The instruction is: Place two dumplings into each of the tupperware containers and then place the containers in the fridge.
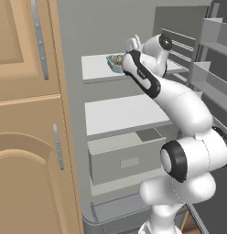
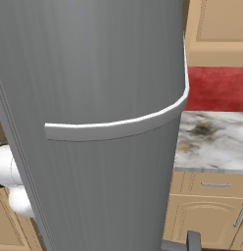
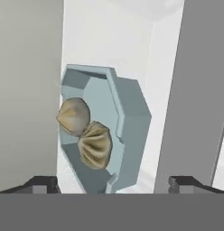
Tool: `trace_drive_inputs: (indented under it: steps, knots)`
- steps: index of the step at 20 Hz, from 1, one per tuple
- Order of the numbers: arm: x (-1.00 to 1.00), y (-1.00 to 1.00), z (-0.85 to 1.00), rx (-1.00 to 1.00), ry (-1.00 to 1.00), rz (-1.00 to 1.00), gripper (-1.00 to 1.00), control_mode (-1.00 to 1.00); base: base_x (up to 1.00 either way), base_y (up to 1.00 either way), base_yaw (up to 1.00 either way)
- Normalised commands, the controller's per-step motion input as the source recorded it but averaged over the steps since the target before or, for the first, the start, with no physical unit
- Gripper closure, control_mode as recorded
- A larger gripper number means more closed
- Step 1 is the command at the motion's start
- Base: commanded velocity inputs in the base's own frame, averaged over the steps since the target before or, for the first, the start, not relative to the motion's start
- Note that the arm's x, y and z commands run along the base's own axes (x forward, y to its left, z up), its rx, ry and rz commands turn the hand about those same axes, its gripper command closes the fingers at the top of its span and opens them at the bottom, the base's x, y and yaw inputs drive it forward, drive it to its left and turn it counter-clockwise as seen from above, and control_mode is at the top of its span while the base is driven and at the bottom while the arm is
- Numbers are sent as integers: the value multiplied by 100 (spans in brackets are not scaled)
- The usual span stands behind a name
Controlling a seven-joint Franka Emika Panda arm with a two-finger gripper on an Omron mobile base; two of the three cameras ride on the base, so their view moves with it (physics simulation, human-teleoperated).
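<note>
The fridge (image 1: 133, 114) stands open, with white shelves inside and a grey drawer (image 1: 127, 157) pulled partly out low down. A tan wooden cabinet (image 1: 28, 114) with long metal handles stands on the left. The white arm reaches up to the top shelf (image 1: 97, 66).

On that top shelf sits the small light blue container (image 3: 125, 117). Two dumplings (image 3: 93, 144) lie inside it, side by side and touching. In the left base view the arm hides part of the container.

The gripper (image 3: 113, 182) is above the blue box. Its two dark fingertips (image 3: 41, 184) are spread wide apart, one on each side, and they look like they are not touching the box.

From the right base view, the grey fridge door (image 2: 94, 122) with its curved pale handle is very close. Past it are a marble counter (image 2: 211, 142), a red wall and more tan cabinets.
</note>
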Motion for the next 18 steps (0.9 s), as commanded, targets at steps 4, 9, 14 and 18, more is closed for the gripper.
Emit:
trace_drive_inputs:
  steps: [4,9,14,18]
  knots:
    - [-69,0,7,0,-35,0,-100,-100,0,0,0]
    - [-100,-1,43,-1,-8,-2,-100,-100,0,0,0]
    - [-100,-7,56,-1,7,-3,-100,-100,0,0,0]
    - [-100,0,55,-9,24,0,-100,-100,0,0,0]
